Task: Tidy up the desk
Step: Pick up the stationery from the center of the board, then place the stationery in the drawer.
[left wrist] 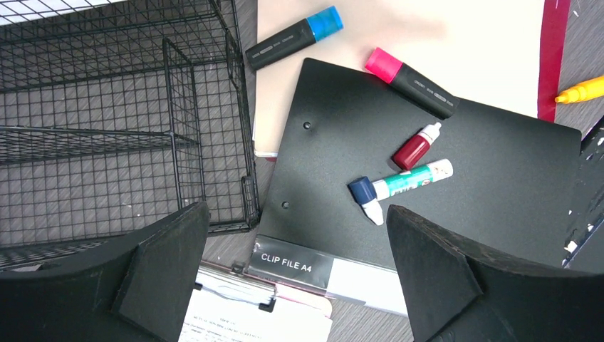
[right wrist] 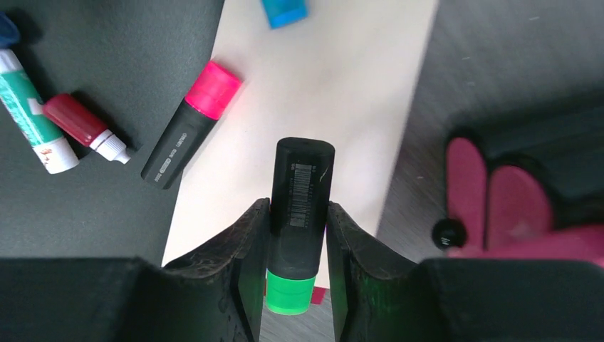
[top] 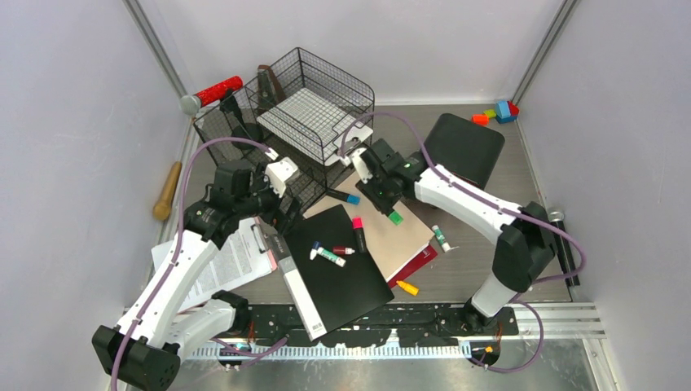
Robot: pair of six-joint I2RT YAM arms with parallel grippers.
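Observation:
The desk point(top: 481, 273) is a grey wood-grain top strewn with stationery. My right gripper point(right wrist: 298, 208) is shut on a black highlighter with a green cap point(right wrist: 303, 171), held over a beige folder point(right wrist: 335, 78); from above, the green cap point(top: 395, 217) pokes out below the gripper point(top: 389, 205). My left gripper point(left wrist: 297, 214) stands wide open and holds nothing, over the spine of a black clip file point(left wrist: 335, 128). On that file lie a glue stick point(left wrist: 409, 179) and a small red bottle point(left wrist: 417, 147). A pink highlighter point(left wrist: 409, 78) and a blue one point(left wrist: 295, 37) lie nearby.
A black wire-mesh tray rack point(top: 318, 106) stands at the back, a pink and black pencil case point(top: 464, 147) to its right. A clipboard with papers point(top: 232, 261) lies at the left. A yellow marker point(top: 407, 287), a green-white marker point(top: 441, 238), toy blocks point(top: 497, 112) and a wooden handle point(top: 167, 191) lie around.

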